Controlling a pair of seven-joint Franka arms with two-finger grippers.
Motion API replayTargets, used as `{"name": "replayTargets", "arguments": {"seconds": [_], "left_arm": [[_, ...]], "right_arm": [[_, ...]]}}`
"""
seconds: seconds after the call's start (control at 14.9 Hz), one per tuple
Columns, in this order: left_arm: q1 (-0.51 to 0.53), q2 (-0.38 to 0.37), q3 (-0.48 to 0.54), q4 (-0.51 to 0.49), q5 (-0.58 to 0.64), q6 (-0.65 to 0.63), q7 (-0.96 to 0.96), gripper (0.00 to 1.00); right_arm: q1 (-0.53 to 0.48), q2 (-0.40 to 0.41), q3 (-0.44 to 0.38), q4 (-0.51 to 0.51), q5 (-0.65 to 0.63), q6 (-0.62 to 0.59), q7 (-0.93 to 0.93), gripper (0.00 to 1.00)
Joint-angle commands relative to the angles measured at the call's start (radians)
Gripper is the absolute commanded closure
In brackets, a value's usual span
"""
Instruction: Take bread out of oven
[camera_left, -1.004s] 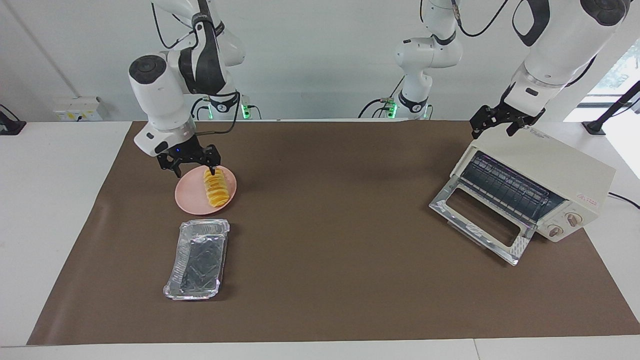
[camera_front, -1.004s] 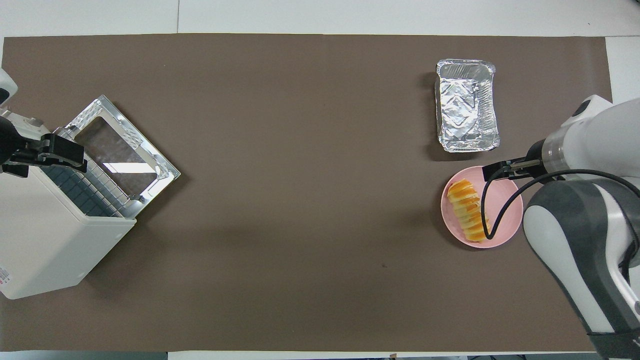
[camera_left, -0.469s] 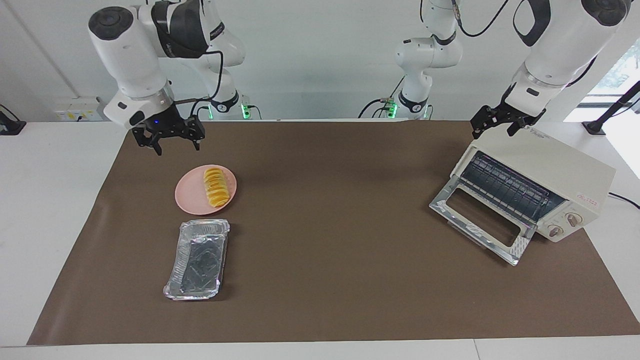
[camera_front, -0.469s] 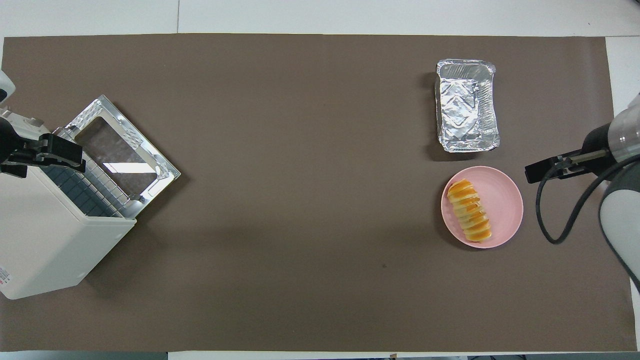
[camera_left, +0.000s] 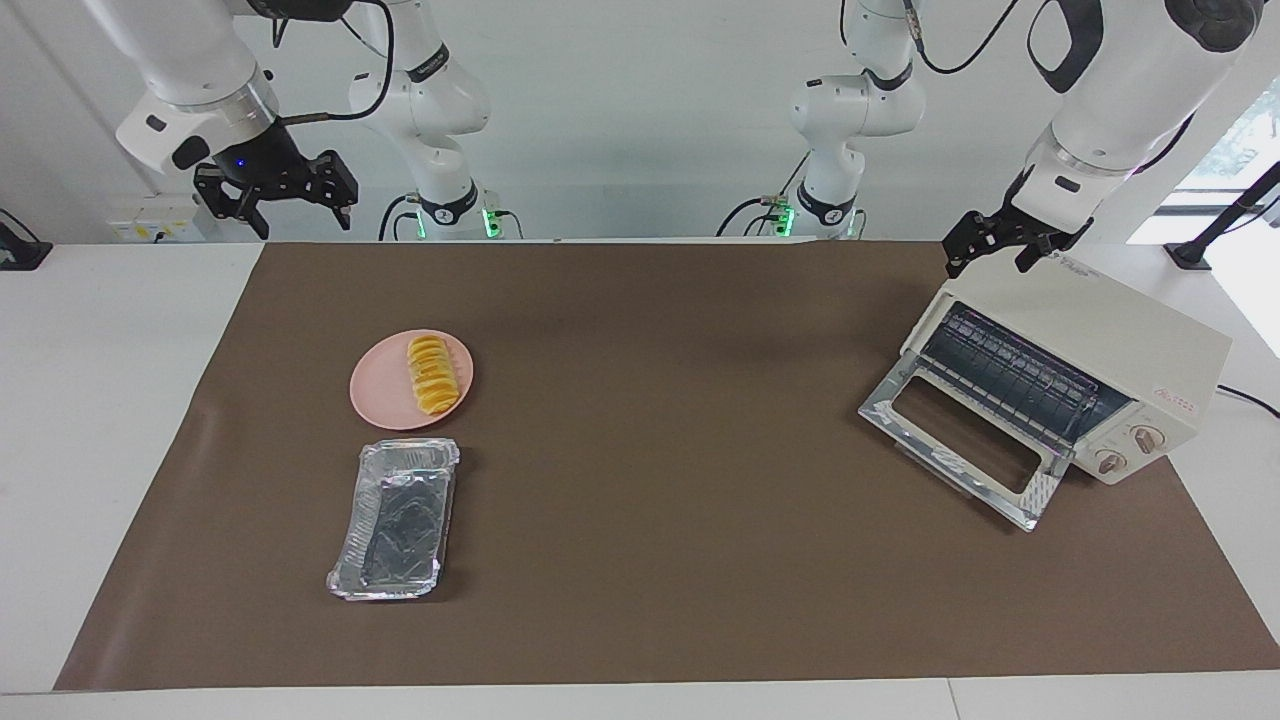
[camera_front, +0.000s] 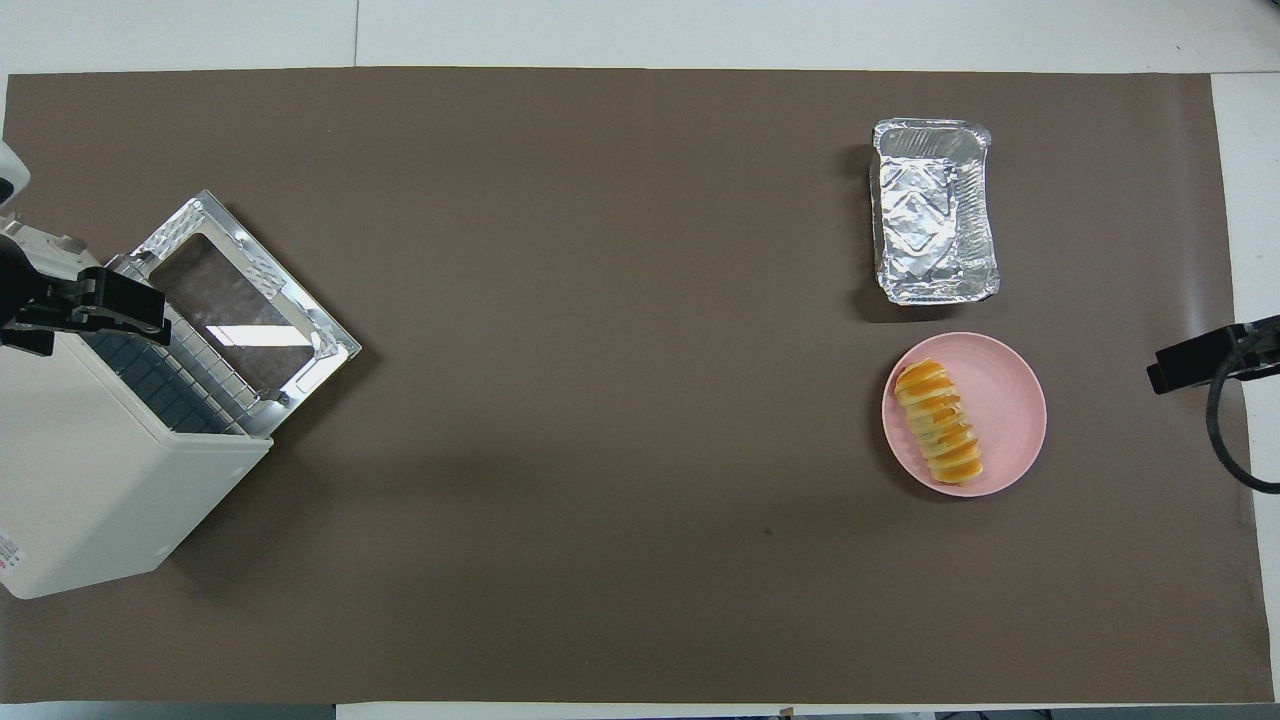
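The bread (camera_left: 432, 375) is a golden ridged loaf lying on a round pink plate (camera_left: 380, 395) at the right arm's end of the table; both also show in the overhead view, the bread (camera_front: 938, 421) on the plate (camera_front: 1012, 395). My right gripper (camera_left: 300, 224) is open and empty, raised high above the mat's edge, apart from the plate. The cream-white oven (camera_left: 1130, 340) stands at the left arm's end with its glass door (camera_left: 960, 440) dropped open and its rack bare. My left gripper (camera_left: 985, 262) is open over the oven's top edge and waits there.
A silver foil tray (camera_left: 395, 520) lies beside the plate, farther from the robots, and shows from overhead too (camera_front: 933, 208). A brown mat (camera_left: 650, 450) covers the table. The oven's open door juts out over the mat. A cable runs from the oven.
My right gripper has risen from the plate and drawn back toward the robots, leaving the bread on the plate. The left arm, oven and tray have not moved.
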Motion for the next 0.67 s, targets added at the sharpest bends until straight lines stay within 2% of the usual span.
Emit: {"name": "replayTargets", "arguments": {"seconds": [0.0, 0.6], "left_arm": [[-0.001, -0.013, 0.003, -0.005, -0.014, -0.01, 0.006, 0.0], [-0.004, -0.016, 0.003, -0.003, -0.013, -0.011, 0.006, 0.0]], "right_arm": [[-0.037, 0.003, 0.008, -0.006, 0.007, 0.016, -0.029, 0.0], [-0.041, 0.0, 0.002, -0.005, 0.006, 0.016, -0.029, 0.0]]}}
